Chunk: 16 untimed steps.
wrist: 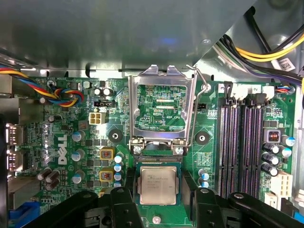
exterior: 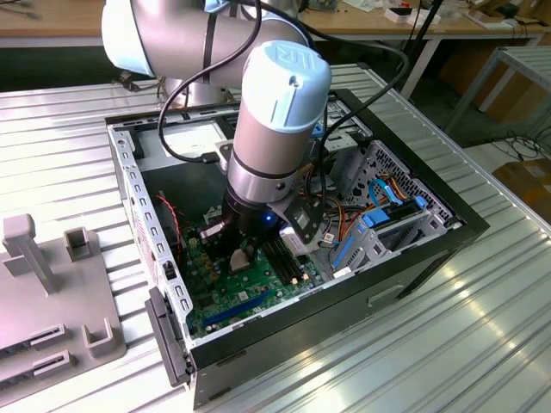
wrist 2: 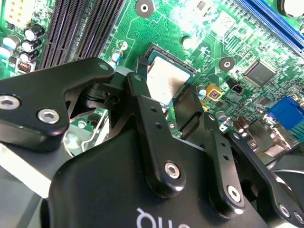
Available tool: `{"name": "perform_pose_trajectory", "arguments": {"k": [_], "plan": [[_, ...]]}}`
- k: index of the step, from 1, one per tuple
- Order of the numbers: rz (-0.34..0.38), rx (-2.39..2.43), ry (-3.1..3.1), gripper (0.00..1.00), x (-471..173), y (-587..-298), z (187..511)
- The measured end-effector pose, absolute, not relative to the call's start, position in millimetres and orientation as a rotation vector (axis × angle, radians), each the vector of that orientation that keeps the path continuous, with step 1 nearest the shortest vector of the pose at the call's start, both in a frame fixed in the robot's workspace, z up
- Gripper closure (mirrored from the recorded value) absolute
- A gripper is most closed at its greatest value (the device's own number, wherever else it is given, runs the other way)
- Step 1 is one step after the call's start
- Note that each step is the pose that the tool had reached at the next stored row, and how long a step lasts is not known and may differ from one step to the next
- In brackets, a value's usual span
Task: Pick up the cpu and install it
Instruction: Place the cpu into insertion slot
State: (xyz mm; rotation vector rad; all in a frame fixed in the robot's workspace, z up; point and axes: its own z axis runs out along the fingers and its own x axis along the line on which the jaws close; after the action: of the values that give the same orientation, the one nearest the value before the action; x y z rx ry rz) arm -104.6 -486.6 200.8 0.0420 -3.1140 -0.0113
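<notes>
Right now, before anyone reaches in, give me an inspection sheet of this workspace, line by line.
Surface: ribbed metal table carrying an open computer case.
Job's things: cpu lying flat in the socket on the green board; load plate swung up.
Clutter: grey fixture tray on the table, at the exterior view's left.
Grippers: gripper low inside the case, at the cpu; holding it.
Cables: black cable looping off the arm; coloured wires inside the case.
Surroundings: wooden bench behind; brown box on the floor at the exterior view's right.
</notes>
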Motion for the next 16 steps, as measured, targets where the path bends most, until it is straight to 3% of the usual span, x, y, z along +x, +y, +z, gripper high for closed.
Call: {"name": "perform_pose_trajectory", "arguments": {"k": [16], "plan": [[-0.011,0.041,-3.114,0.53,-104.6,-485.6,198.2]]}}
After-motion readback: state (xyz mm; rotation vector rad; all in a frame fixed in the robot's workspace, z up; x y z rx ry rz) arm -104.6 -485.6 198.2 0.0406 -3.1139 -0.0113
